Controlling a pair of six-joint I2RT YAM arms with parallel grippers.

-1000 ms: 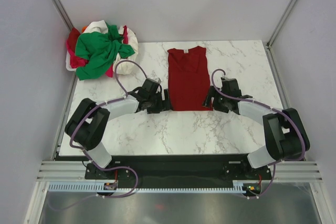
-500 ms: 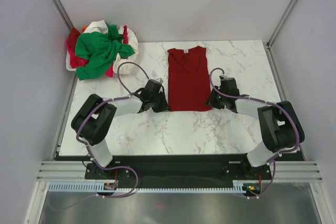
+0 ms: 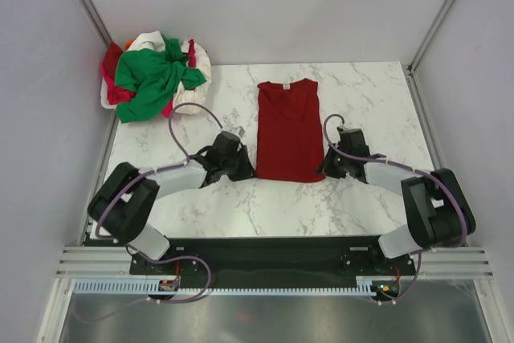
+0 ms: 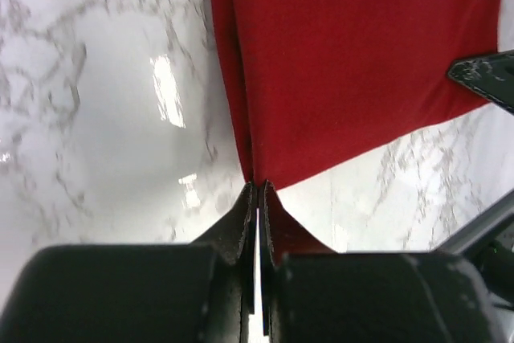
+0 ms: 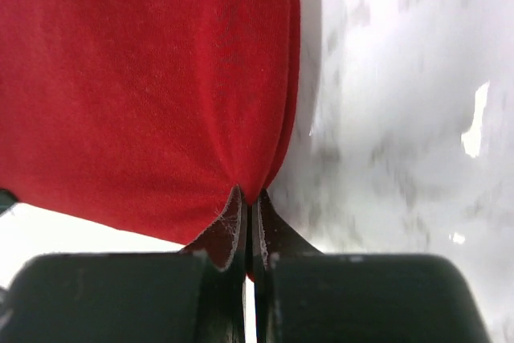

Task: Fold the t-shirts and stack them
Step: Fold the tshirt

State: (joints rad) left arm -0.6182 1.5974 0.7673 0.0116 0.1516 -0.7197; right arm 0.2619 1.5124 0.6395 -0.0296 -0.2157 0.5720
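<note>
The dark red t-shirt (image 3: 287,130) lies flat in the middle of the marble table (image 3: 377,102), folded in to a narrow strip. Its long axis runs near to far, with the collar and small white tag (image 3: 284,79) at the far end and the hem toward the arm bases. The left gripper (image 3: 250,170) is pinched tight on the hem's near-left corner, and the right gripper (image 3: 324,170) likewise on the near-right corner. At the table's far-left corner sits a crumpled heap of t-shirts (image 3: 152,78), bright green on top of white and pinkish-red.
</note>
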